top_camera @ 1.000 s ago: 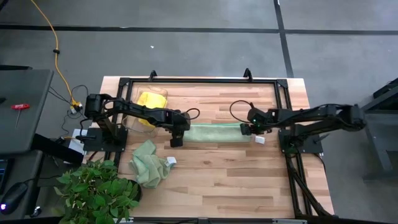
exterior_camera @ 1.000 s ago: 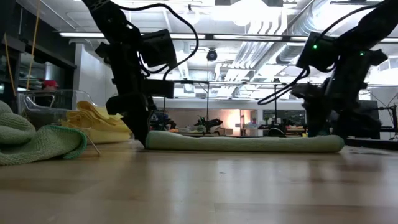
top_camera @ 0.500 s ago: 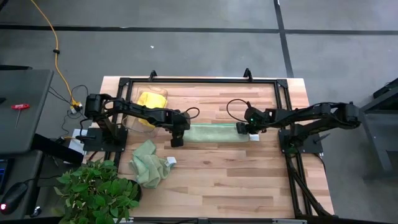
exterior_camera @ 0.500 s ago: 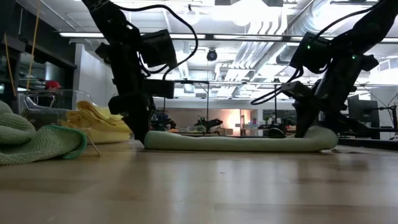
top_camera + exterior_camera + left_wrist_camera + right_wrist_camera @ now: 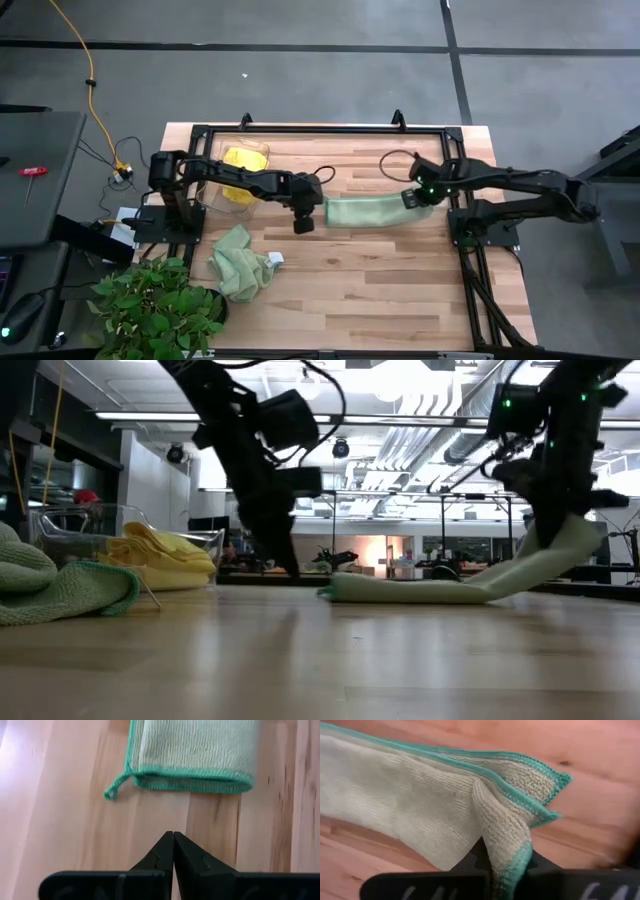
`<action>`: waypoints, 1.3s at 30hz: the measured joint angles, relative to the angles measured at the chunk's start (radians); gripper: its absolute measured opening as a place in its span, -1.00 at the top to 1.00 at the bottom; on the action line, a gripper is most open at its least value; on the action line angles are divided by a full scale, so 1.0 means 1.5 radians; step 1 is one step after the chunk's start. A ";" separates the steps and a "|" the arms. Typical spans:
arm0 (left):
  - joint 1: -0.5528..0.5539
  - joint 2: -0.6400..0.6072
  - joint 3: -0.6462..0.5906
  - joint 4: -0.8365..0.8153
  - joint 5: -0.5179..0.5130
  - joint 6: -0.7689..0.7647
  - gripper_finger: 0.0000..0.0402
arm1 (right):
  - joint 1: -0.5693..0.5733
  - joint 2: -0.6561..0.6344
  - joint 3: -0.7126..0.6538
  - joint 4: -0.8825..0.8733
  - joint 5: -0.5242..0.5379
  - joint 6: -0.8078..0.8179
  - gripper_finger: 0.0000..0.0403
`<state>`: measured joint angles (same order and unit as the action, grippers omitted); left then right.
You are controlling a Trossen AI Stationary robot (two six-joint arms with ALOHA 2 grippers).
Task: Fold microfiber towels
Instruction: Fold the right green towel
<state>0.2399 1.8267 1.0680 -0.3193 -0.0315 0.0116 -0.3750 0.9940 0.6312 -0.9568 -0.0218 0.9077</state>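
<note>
A pale green microfiber towel [image 5: 365, 211], folded into a long strip, lies across the middle of the table. Its left end [image 5: 335, 591] rests on the wood and its right end is raised. My right gripper [image 5: 413, 198] is shut on that raised end. My left gripper [image 5: 303, 222] is shut just left of the strip's left end [image 5: 195, 775], touching nothing. A second green towel [image 5: 238, 262] lies crumpled near the front left. Yellow towels [image 5: 243, 163] sit piled in a clear bin. My right gripper pinches the strip's right end [image 5: 507, 832] between its two fingers, over several layers near the green-stitched corner. The fingers come from above, pointing steeply down. That end [image 5: 565, 545] hangs lifted off the table, and the strip slopes down to its left part lying on the wood.
A leafy plant [image 5: 160, 310] stands at the front left corner. The clear bin [image 5: 232, 180] is at the back left. A black frame [image 5: 330, 130] runs along the table's far edge and sides. Bare wood [image 5: 380, 290] spreads across the front right.
My right gripper has shut on the strip's right end and risen with it. That end has come up off the table and the whole strip has slid toward the table's right edge, its left end staying down. My left gripper has risen and followed to the right.
</note>
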 joint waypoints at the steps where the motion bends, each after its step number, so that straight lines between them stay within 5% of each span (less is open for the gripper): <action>1: -0.002 0.009 0.010 0.001 -0.001 0.000 1.00 | -0.004 -0.002 0.017 -0.026 0.010 -0.007 0.96; 12: -0.047 0.104 0.057 0.009 -0.022 -0.009 1.00 | 0.033 0.059 0.138 -0.027 0.045 0.022 0.99; 25: -0.045 0.110 0.055 0.099 -0.038 0.000 1.00 | 0.116 0.195 0.137 0.224 0.021 0.091 1.00; 39: -0.039 0.111 0.055 0.144 -0.039 0.000 1.00 | 0.134 0.345 0.136 0.364 -0.006 0.146 0.94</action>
<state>0.1822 1.9938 1.1507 -0.1028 -0.0898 0.0113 -0.1738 1.5118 0.8352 -0.4115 -0.0311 1.1264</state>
